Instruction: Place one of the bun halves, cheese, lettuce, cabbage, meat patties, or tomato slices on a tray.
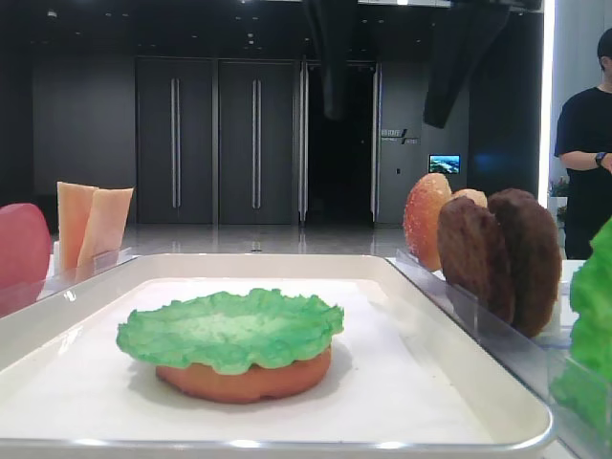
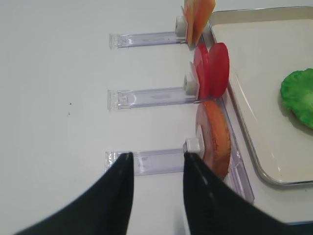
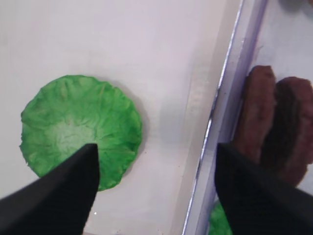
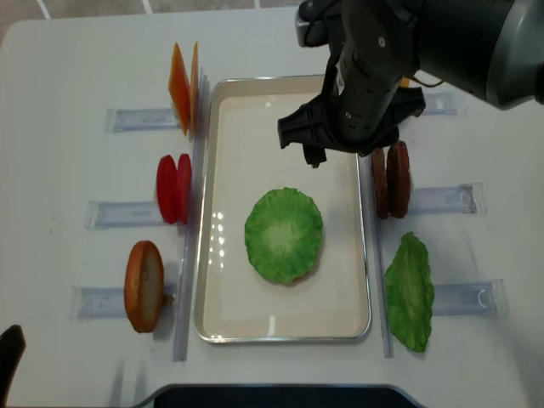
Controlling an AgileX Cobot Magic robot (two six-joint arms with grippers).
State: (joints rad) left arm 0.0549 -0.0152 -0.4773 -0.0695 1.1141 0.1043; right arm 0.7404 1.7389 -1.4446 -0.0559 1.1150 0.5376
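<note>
A green lettuce [image 4: 283,235] leaf lies on a bun half [image 1: 249,378] in the middle of the cream tray [image 4: 285,337]. My right gripper [image 4: 342,151] hovers open over the tray's far right part, holding nothing. In its wrist view the gripper [image 3: 156,161] has the lettuce [image 3: 80,129] to its left and the meat patties [image 3: 279,127] to its right. My left gripper [image 2: 156,164] is open and empty over the table, just left of another bun half [image 2: 215,142] standing in its holder. Tomato slices [image 2: 212,68] and cheese [image 2: 198,19] stand further along that side.
Clear narrow holders [image 4: 115,219] flank the tray on both sides. The right side has the meat patties [image 4: 391,178] and a green leaf [image 4: 410,293]; another bun [image 1: 427,220] stands behind the patties. A person in black [image 1: 583,143] stands at the far right.
</note>
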